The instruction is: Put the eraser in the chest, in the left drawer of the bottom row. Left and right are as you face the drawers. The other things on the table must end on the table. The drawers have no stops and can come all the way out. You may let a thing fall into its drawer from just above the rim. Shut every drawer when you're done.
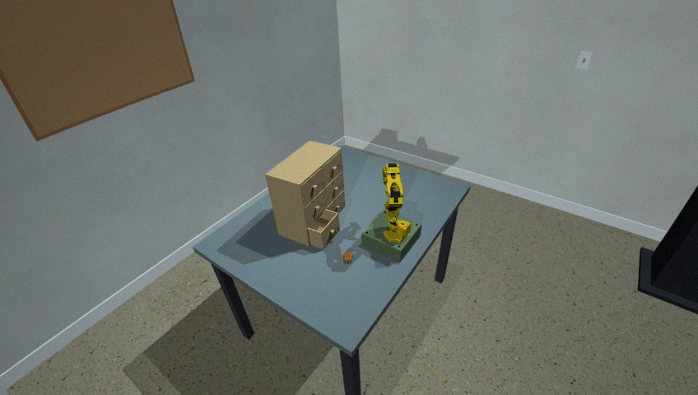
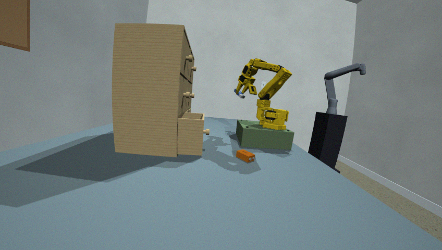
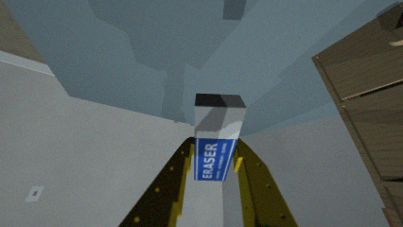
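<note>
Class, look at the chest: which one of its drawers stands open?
The bottom-row drawer nearest the exterior camera. It alone juts out from the chest, its top uncovered; the other drawers sit flush with only their knobs protruding.

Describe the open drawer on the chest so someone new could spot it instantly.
Find the tall light-wood chest of drawers on the blue-grey table. Go down its knobbed front to the bottom row. The target drawer, nearest the orange block, is the only one pulled out; the others sit flush.

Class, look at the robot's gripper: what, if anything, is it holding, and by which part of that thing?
The gripper is shut on the eraser, gripping it by the two sides of its blue-labelled end; the white end sticks out past the fingertips.
</note>
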`<state>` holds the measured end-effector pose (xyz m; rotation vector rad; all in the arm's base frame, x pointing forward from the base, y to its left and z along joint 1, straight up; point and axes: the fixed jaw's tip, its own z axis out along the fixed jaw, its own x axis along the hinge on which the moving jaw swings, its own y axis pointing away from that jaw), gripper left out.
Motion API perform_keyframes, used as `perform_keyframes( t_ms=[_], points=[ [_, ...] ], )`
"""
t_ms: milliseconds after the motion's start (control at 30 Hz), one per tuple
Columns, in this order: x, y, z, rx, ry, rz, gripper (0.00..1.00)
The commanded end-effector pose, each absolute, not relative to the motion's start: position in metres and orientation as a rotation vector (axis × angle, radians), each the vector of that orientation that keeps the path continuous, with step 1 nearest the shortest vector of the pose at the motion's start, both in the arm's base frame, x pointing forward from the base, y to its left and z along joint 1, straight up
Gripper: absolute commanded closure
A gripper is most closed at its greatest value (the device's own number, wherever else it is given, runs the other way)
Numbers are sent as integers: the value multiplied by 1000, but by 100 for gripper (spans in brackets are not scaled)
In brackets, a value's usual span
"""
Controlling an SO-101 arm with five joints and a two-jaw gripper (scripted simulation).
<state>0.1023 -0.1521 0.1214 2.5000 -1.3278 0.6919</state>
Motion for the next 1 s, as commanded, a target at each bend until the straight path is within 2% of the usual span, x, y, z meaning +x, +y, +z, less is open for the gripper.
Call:
perform_keyframes(
  t_ms=[0,433,967],
  points=[
    [113,-142,119,2577,-1233,691,100],
    [153,-96,119,2816,-798,750,100],
    [178,-34,119,2999,-279,792,100]
  ],
)
